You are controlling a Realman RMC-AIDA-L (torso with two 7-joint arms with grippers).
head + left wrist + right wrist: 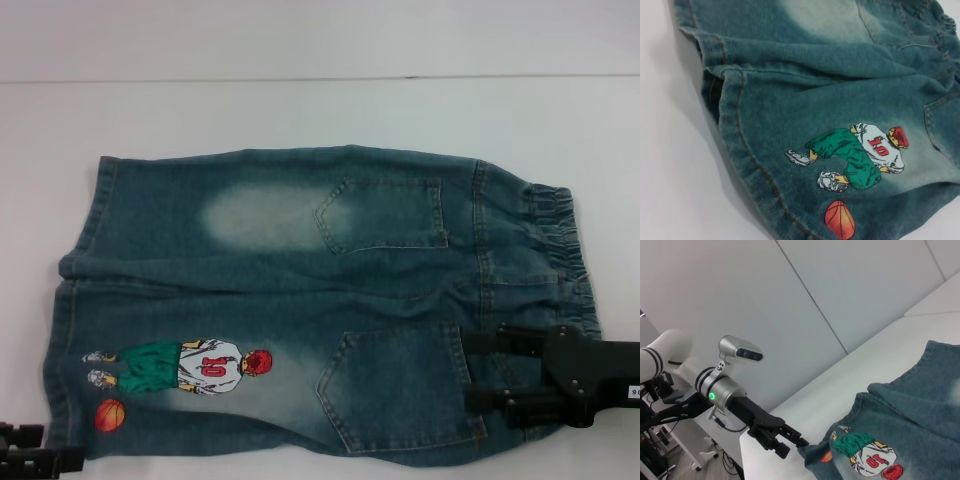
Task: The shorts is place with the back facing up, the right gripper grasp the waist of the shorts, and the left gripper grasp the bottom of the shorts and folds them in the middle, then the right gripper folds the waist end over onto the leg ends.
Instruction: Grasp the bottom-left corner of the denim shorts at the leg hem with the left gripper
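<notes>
The shorts (300, 290) lie flat on the white table, back up, with two patch pockets showing. The ruffled waist (555, 235) is at the right and the leg ends (72, 330) at the left. A cartoon player print (190, 365) numbered 10 sits near the near leg hem (740, 145). My right gripper (468, 372) is open, its two black fingers spread over the near pocket just inside the waist. My left gripper (792, 440), with its silver wrist and green light, stands open just off the near hem corner (807, 452); only its tips show in the head view (35, 450).
The white table (300, 110) carries the shorts, with bare surface beyond them and a white wall (840, 300) behind. The table's near edge runs close under the shorts' near side.
</notes>
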